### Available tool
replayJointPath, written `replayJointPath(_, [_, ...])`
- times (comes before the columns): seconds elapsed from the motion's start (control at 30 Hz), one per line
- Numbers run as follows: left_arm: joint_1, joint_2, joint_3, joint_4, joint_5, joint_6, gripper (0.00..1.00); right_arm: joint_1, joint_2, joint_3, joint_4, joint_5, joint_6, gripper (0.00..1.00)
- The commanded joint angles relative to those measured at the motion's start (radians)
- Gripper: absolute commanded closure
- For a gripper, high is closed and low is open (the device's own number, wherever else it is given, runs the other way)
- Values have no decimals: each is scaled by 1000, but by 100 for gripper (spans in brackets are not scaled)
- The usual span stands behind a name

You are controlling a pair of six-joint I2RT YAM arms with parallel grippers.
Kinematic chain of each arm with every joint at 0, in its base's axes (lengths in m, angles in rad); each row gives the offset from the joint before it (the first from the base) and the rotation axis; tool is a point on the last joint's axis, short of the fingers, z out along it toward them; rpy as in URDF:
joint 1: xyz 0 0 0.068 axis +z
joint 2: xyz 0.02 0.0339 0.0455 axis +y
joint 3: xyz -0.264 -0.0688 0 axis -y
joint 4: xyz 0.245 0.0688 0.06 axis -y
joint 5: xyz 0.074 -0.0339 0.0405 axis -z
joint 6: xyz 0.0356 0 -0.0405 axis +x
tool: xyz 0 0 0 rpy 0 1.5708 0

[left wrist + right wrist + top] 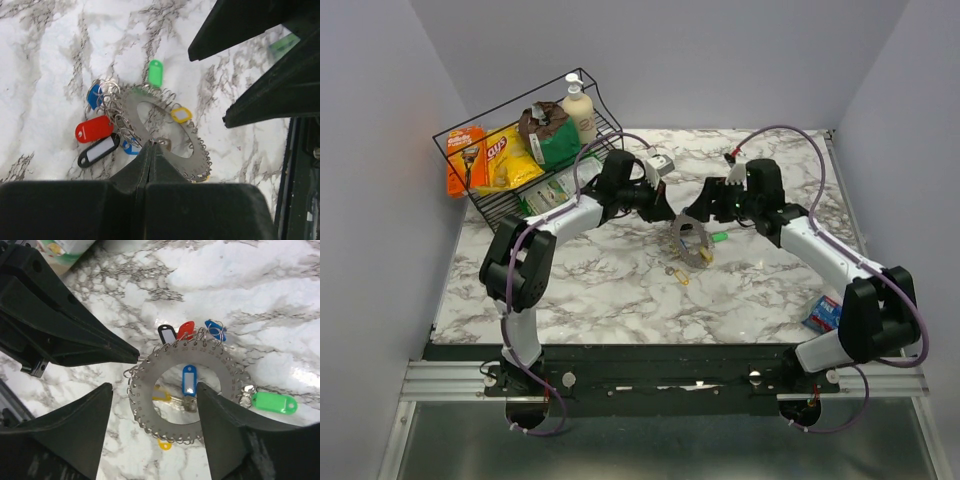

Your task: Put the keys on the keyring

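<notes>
The keyring is a flat silver ring plate with several small wire rings round its rim, seen held up off the marble in the top view. Tagged keys hang from it: red, black, blue, green and yellow. A key with a blue tag shows inside the ring's hole. My left gripper is shut on a small wire ring at the plate's rim. My right gripper hovers open over the plate, holding nothing.
A small loose brass key lies on the marble just in front of the plate. A black wire basket with snack bags and a bottle stands at the back left. A blue packet lies by the right arm's base.
</notes>
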Motion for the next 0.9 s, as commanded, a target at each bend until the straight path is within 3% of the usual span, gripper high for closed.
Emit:
replayJointPath(0.0, [3, -93, -39, 113, 107, -63, 100, -7, -117, -78, 99, -131, -42, 20])
replayJointPath(0.13, [4, -130, -57, 129, 159, -86, 100, -7, -221, -168, 237, -237, -88, 13])
replayJointPath(0.43, [4, -243, -122, 164, 242, -124, 100, -5, -372, -260, 375, -442, -131, 23])
replayJointPath(0.67, [14, -317, -207, 429, 327, -313, 100, -5, -386, -259, 447, -543, -89, 27])
replayJointPath(0.87, [15, -357, -237, 550, 393, -415, 100, -5, -397, -242, 456, -603, -95, 27])
